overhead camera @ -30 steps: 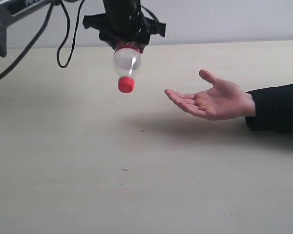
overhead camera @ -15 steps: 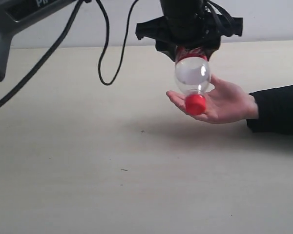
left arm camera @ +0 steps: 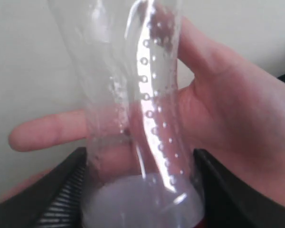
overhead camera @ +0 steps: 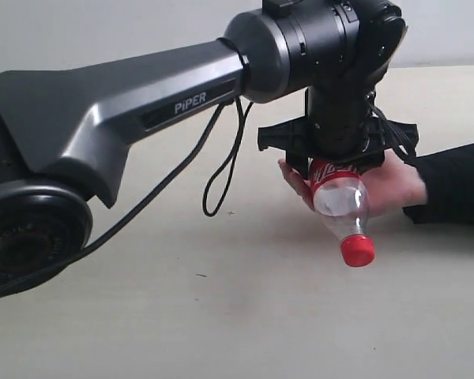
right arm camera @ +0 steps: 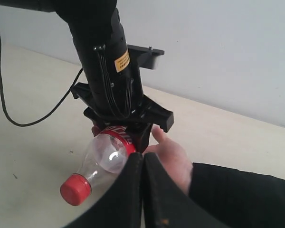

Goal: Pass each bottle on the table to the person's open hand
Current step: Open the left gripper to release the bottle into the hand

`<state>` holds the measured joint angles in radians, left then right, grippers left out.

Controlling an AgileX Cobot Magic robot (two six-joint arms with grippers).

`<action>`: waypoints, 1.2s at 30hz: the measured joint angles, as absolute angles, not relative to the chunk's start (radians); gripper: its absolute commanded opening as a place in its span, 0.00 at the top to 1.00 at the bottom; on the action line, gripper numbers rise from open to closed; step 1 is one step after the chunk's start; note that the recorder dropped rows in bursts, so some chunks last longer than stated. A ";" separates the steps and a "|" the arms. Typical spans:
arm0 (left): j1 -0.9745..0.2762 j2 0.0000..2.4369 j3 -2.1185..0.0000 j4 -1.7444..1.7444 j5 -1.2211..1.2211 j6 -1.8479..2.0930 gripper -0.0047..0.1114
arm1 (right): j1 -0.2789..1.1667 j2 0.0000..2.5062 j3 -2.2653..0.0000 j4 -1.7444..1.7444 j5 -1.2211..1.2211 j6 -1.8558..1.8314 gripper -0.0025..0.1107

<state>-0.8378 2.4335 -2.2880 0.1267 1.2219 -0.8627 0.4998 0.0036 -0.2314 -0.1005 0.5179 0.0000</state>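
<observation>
Holding a clear plastic bottle with a red label right at the person's bare open hand, center-right of the exterior frame.

So the black left gripper is clamped on the bottle's label end, jaws spread wide around it, and the bottle hangs tilted with its red screw cap pointing down toward the lower right. Palm is up with fingers spread, sitting just behind the bottle; can't tell if skin actually touches plastic. A black sleeve cuff runs off the right edge. In the left wrist shot the palm shows straight through the see-through body. The black right gripper is pinched closed on nothing. Underneath it all is the pale beige wood-grain table, bottle up off it.
</observation>
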 measured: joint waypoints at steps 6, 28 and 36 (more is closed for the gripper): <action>-0.838 2.453 -2.288 0.131 1.215 -0.867 0.96 | 0.500 0.004 -0.231 -0.100 0.518 0.000 0.98; -0.838 2.472 -2.288 0.113 1.215 -0.808 0.29 | 0.500 0.004 -0.231 -0.100 0.518 0.000 0.98; -0.841 2.472 -2.288 0.101 1.215 -0.767 0.24 | 0.500 0.004 -0.231 -0.100 0.518 0.000 0.98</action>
<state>-0.8407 2.4724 -2.2880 0.1011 1.2148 -0.7667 0.4998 0.0036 -0.2314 -0.1005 0.5179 0.0000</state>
